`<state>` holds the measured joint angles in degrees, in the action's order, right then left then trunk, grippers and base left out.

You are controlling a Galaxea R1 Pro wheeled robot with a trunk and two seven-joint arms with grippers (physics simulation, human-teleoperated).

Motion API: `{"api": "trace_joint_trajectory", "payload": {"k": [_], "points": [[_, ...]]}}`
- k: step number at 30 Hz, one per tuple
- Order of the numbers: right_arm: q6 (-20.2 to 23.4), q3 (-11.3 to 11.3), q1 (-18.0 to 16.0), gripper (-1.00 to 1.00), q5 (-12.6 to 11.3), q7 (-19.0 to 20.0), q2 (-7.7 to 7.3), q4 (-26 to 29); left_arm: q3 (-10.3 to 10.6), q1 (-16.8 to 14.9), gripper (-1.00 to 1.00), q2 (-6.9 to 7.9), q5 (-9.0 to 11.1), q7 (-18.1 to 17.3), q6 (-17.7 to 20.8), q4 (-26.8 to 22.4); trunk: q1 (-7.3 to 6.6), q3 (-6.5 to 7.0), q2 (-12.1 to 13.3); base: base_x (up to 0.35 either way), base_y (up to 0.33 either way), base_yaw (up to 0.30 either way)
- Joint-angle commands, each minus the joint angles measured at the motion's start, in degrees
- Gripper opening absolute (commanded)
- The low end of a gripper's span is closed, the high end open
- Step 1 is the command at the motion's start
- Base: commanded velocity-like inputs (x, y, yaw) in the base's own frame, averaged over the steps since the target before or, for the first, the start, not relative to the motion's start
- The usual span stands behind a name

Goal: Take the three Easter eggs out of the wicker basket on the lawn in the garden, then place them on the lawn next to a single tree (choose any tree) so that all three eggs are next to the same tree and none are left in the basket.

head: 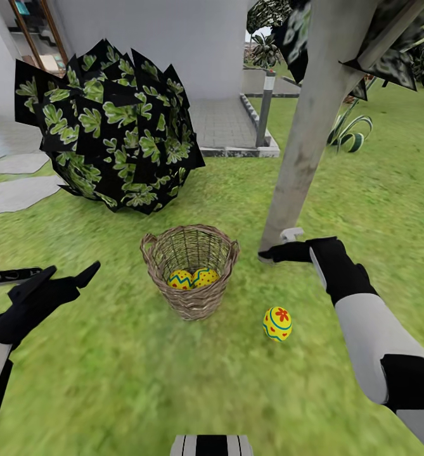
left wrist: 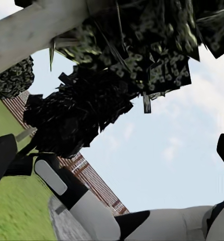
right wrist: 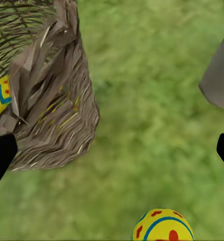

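The wicker basket (head: 191,269) stands upright on the lawn (head: 110,380) with two Easter eggs (head: 180,278) (head: 205,276) lying inside. A third egg (head: 277,323) lies on the grass to the basket's right, near the base of the tree trunk (head: 313,126). My right gripper (head: 276,246) hovers open and empty between basket and trunk; its wrist view shows the basket wall (right wrist: 51,100), one egg inside (right wrist: 0,95), the loose egg (right wrist: 164,226) and the trunk (right wrist: 220,80). My left gripper (head: 72,271) is open left of the basket, its camera tilted up at the canopy (left wrist: 132,45).
A round black-and-green bush (head: 110,126) stands behind the basket. Grey stone slabs (head: 15,190) lie far left. A paved patio (head: 224,120) with a post (head: 264,107) is behind. A striped plant (head: 348,133) grows past the trunk. Open grass lies in front.
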<state>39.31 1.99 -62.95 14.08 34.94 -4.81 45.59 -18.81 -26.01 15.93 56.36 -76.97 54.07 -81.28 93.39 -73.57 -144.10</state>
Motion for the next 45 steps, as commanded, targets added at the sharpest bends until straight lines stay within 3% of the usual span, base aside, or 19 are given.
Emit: {"api": "trace_joint_trajectory", "payload": {"k": [1, 15, 24, 31, 45], "points": [[0.1, 0.2, 0.0, 1.0, 0.6, 0.6, 0.11, 0.3, 0.0, 0.0, 1.0, -0.03, 0.2, -0.1, 0.5, 0.8, -0.01, -0.04, 0.0, 0.0, 0.0, 0.0], [1.4, 0.1, 0.8, 1.0, 0.8, -0.2, 0.5, 2.5, 0.1, 0.0, 1.0, -0.55, 0.7, -0.2, 0.2, 3.1, -0.01, -0.04, 0.0, 0.0, 0.009, 0.0], [1.5, 0.1, 0.9, 1.0, 0.8, -0.2, 0.48, 3.0, 0.1, 0.0, 1.0, -0.62, 0.7, -0.5, 0.2, 3.1, -0.01, -0.04, 0.0, 0.041, 0.261, 0.0], [1.6, 0.5, 1.3, 1.0, 0.8, 0.1, 0.12, 5.5, 0.2, 0.0, 1.0, -0.7, 0.6, -0.4, 0.2, 3.4, -0.01, -0.04, 0.0, 0.004, 0.018, 0.0], [1.6, 0.5, 1.8, 1.0, 0.6, 0.1, 0.3, 5.4, 0.5, 0.0, 1.0, -1.34, 0.1, 0.1, 0.3, 3.3, -0.37, 3.06, 0.2, 0.0, 0.0, 0.0]]}}
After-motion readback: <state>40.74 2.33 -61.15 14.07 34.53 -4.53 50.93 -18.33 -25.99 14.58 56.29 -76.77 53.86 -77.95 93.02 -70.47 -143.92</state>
